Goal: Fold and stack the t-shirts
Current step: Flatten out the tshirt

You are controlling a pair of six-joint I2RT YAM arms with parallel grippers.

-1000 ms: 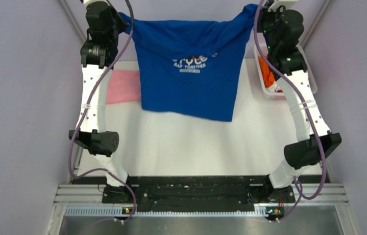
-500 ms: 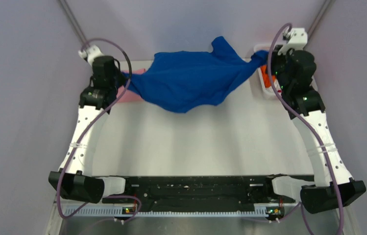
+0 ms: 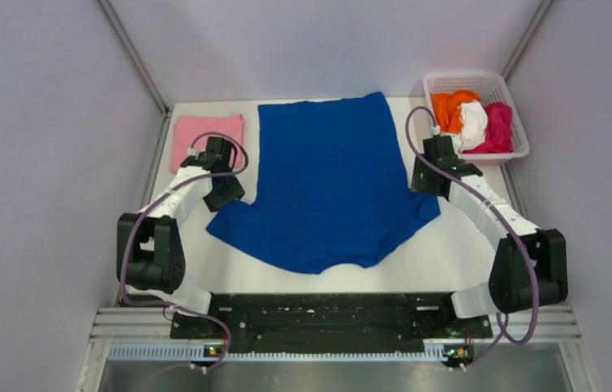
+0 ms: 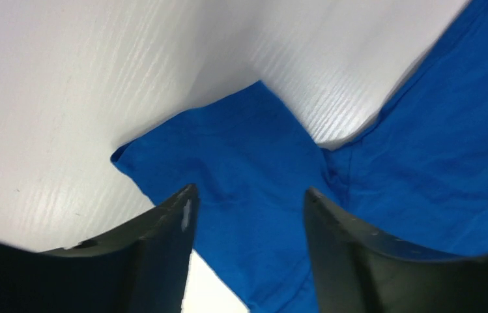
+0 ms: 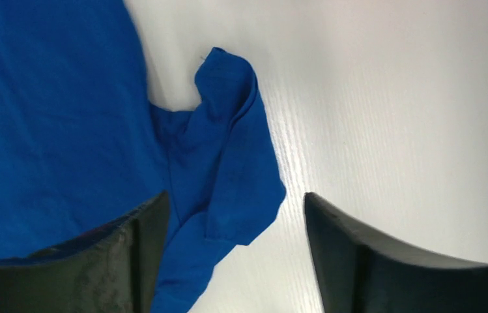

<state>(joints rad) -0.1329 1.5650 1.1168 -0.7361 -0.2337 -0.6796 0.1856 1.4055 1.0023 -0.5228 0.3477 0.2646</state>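
A royal-blue t-shirt [image 3: 327,175] lies spread flat on the white table, collar toward the arms, no print showing. My left gripper [image 3: 227,196] hovers open over its left sleeve [image 4: 228,156]. My right gripper [image 3: 423,181] hovers open over the rumpled right sleeve [image 5: 228,163]. Neither holds anything. A folded light pink t-shirt [image 3: 207,137] lies at the back left. Orange [image 3: 452,106], white [image 3: 472,122] and magenta [image 3: 498,126] t-shirts are bunched in the basket.
The white lattice basket [image 3: 523,131] stands at the back right corner. Grey walls close in the table on the left, right and back. The arm bases sit on a black rail [image 3: 327,314] at the near edge.
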